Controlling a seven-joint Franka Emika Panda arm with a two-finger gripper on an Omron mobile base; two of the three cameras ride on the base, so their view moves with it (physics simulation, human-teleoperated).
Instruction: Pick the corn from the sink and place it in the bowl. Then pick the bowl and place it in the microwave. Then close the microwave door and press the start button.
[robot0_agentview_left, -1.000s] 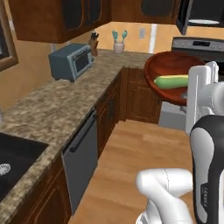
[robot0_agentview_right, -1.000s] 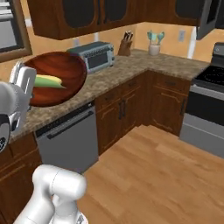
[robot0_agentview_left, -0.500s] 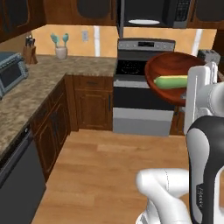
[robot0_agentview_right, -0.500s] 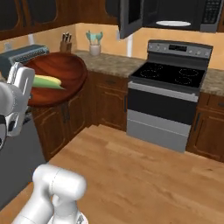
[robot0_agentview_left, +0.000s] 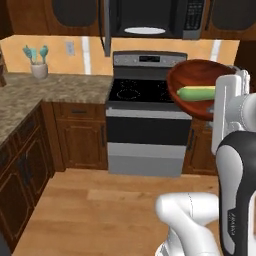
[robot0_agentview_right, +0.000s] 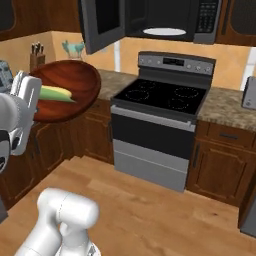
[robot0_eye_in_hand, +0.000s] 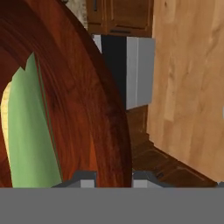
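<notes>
My gripper (robot0_eye_in_hand: 113, 177) is shut on the rim of the reddish-brown bowl (robot0_eye_in_hand: 109, 109) and holds it up in the air. The corn (robot0_eye_in_hand: 30, 131), yellow with a green husk, lies inside it. In the left base view the bowl (robot0_agentview_left: 200, 75) with the corn (robot0_agentview_left: 197, 93) hangs at the right, in front of the stove, with the gripper (robot0_agentview_left: 216, 107) at its near rim. In the right base view the bowl (robot0_agentview_right: 70, 82), corn (robot0_agentview_right: 55, 93) and gripper (robot0_agentview_right: 37, 107) are at the left. The microwave (robot0_agentview_left: 150, 20) hangs above, with its door (robot0_agentview_left: 106, 27) swung open and the white turntable (robot0_agentview_left: 145, 30) showing. The sink is out of view.
A grey-fronted stove (robot0_agentview_left: 145, 90) with a black cooktop stands below the microwave, between wooden cabinets. A granite counter (robot0_agentview_left: 55, 85) runs to the left with a utensil pot (robot0_agentview_left: 36, 67). A knife block (robot0_agentview_right: 36, 57) stands on that counter. Wooden floor (robot0_agentview_right: 150, 210) lies open ahead.
The whole picture has swung across the kitchen as the base turned; the stove and microwave now sit ahead instead of the corner counter. The bowl with the corn stays in the gripper.
</notes>
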